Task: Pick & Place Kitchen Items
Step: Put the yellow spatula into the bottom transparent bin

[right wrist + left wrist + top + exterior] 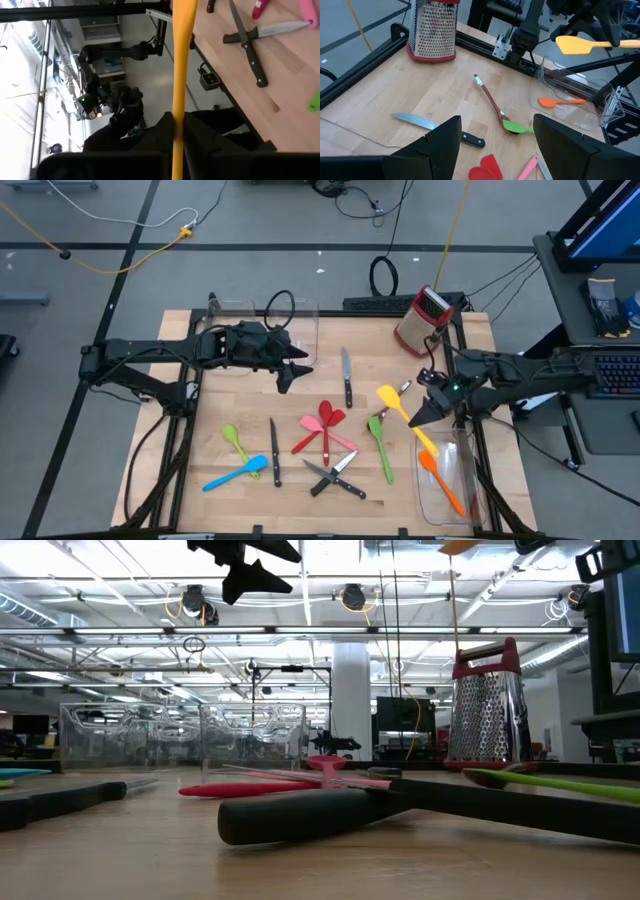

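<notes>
From above, the clear bin [447, 480] at the table's right edge holds one orange spatula [440, 478]; just above it the right gripper [428, 412] is clamped on a yellow spatula [393, 400]. The left gripper [291, 369] hangs with jaws apart near a second clear bin [305, 330]. On the wood lie four black-handled knives. The right wrist view shows the yellow handle pinched between the fingers [200, 137].

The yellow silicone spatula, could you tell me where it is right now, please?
The yellow silicone spatula is held off the table by the shut right gripper, on the right side beside the clear plastic bin.
</notes>
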Controlling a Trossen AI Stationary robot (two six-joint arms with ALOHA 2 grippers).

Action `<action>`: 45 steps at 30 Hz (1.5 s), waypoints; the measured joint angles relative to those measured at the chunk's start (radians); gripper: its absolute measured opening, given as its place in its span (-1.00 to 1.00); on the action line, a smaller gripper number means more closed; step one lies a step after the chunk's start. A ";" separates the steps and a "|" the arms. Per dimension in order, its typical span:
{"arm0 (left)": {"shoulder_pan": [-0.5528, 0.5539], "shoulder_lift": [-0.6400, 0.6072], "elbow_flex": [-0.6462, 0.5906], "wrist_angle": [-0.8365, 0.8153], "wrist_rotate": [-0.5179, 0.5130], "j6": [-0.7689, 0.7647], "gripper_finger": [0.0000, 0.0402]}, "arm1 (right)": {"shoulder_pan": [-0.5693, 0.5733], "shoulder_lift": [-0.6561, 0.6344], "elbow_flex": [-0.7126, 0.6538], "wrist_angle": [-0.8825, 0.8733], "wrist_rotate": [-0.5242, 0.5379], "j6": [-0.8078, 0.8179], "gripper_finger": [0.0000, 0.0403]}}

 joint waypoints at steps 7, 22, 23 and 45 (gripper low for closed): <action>0.000 0.000 0.000 0.000 0.000 0.008 0.26 | 0.086 0.000 0.000 -0.005 0.097 0.004 -0.91; -0.013 0.000 0.000 0.020 -0.048 0.060 0.26 | 0.267 0.011 0.000 -0.036 0.272 0.099 -0.91; -0.014 0.000 0.000 0.023 -0.054 0.060 0.26 | 0.277 0.015 0.000 -0.036 0.279 0.107 -0.91; -0.049 0.000 0.000 0.070 -0.061 0.167 0.26 | 0.680 0.082 0.036 -0.126 0.342 0.565 -0.91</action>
